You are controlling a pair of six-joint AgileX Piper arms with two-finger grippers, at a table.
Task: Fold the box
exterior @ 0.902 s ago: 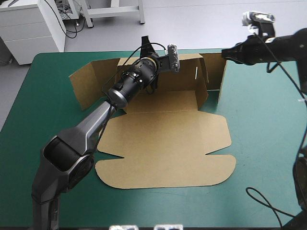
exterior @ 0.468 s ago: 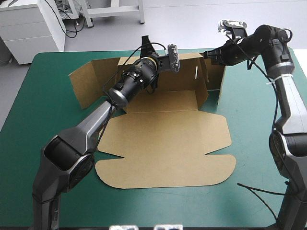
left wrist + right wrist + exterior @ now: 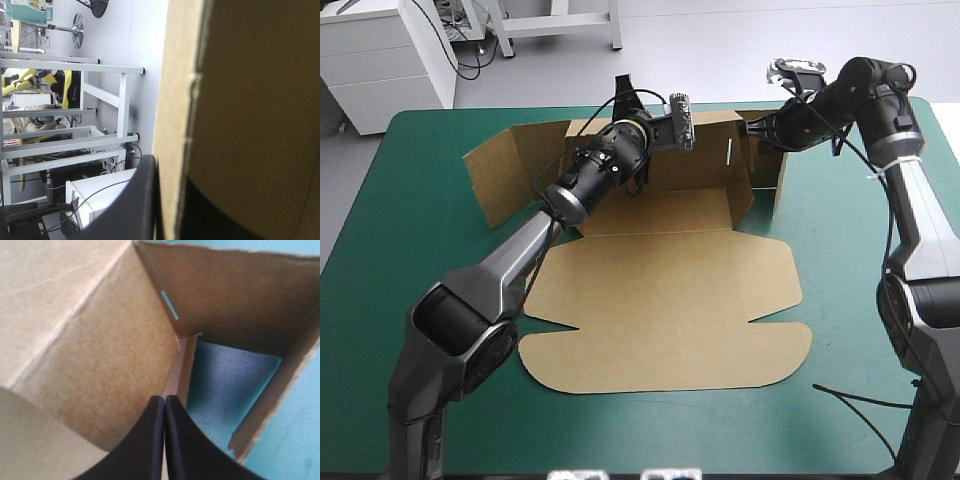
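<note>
The brown box (image 3: 665, 250) sits toward the teal-green table's (image 3: 860, 330) far edge, with its lid (image 3: 665, 320) flat toward the near edge. In the high view the wrist hides the left gripper's (image 3: 623, 90) hold. Its wrist view shows black fingers (image 3: 135, 200) clamped on the raised back wall's (image 3: 705, 160) top edge. The right gripper (image 3: 164, 399), fingers pressed together and empty, points into the box's far right corner.

Box (image 3: 660, 300) showing matt brown board, edges rough-cut; counter (image 3: 860, 330) cover looking matt teal-green; right pincer (image 3: 164, 399) looking smooth, dull black.
</note>
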